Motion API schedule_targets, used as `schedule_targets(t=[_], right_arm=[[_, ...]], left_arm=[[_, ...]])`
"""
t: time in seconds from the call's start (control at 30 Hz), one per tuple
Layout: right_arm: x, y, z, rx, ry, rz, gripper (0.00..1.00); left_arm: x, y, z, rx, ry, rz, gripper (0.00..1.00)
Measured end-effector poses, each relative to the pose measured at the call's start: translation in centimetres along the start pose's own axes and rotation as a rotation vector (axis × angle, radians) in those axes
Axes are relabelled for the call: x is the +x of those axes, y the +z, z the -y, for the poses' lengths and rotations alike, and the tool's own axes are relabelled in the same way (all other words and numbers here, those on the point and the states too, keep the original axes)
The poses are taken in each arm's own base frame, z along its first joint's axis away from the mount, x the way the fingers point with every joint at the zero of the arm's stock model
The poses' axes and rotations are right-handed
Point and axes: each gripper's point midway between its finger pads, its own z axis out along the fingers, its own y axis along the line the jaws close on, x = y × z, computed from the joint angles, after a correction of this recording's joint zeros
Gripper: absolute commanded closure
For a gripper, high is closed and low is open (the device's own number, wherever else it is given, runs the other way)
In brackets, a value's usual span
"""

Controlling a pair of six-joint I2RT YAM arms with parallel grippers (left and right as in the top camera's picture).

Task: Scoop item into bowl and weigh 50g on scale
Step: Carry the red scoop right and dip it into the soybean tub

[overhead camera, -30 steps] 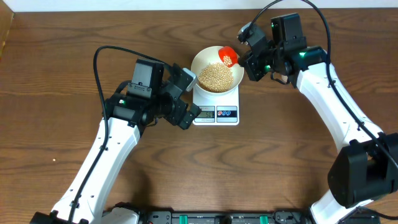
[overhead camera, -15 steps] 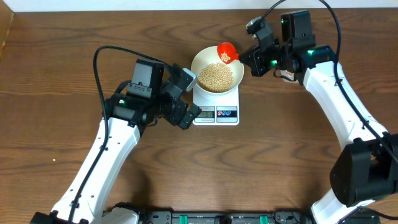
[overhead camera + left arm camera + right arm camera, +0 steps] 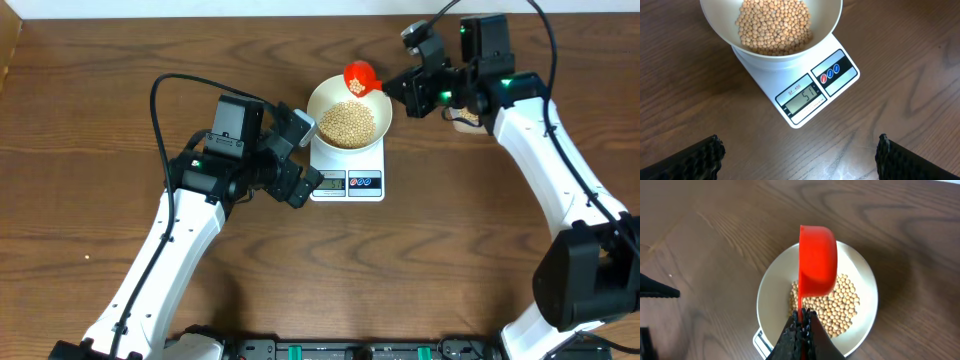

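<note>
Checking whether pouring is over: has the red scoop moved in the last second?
Yes. The scoop has drifted from over the bowl to its far rim, towards the picture's top.

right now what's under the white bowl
The white scale sits directly under the bowl. Its front strip, with the display and three buttons, shows; its weighing platform is covered by the bowl, which holds the tan beans.
</note>
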Motion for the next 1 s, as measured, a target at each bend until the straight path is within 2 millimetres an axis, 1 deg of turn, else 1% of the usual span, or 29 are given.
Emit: schedule_targets(t=[0.13, 0.33, 0.4, 0.43, 0.57, 0.7, 0.73, 0.83, 1.0], right_arm=[[-0.6, -1.3, 0.8, -0.036, 0.05, 0.037, 0.99], [-0.7, -4.4, 3.7, -0.035, 0.143, 0.083, 0.99], [-0.5, -6.2, 5.1, -0.007, 0.184, 0.095, 0.99], [-0.5, -6.9, 5.4, 0.002, 0.195, 0.102, 0.99], [-0.4, -11.4, 7.1, 0.079, 0.245, 0.144, 0.99], [0.5, -15.3, 8.6, 0.173, 0.294, 0.16, 0.99], [0.8, -15.9, 9.1, 0.195, 0.303, 0.157, 0.99], [2.2, -16.6, 10.3, 0.26, 0.328, 0.122, 0.99], [3.6, -17.0, 12.3, 0.416, 0.309, 0.058, 0.99]], left_arm=[[0.0, 0.0, 0.0, 0.0, 0.0, 0.0, 0.01], [0.0, 0.0, 0.0, 0.0, 0.0, 0.0, 0.01], [0.0, 0.0, 0.0, 0.0, 0.0, 0.0, 0.01], [0.0, 0.0, 0.0, 0.0, 0.0, 0.0, 0.01], [0.0, 0.0, 0.0, 0.0, 0.0, 0.0, 0.01], [0.0, 0.0, 0.0, 0.0, 0.0, 0.0, 0.01], [0.0, 0.0, 0.0, 0.0, 0.0, 0.0, 0.01], [0.0, 0.0, 0.0, 0.0, 0.0, 0.0, 0.01], [0.0, 0.0, 0.0, 0.0, 0.0, 0.0, 0.01]])
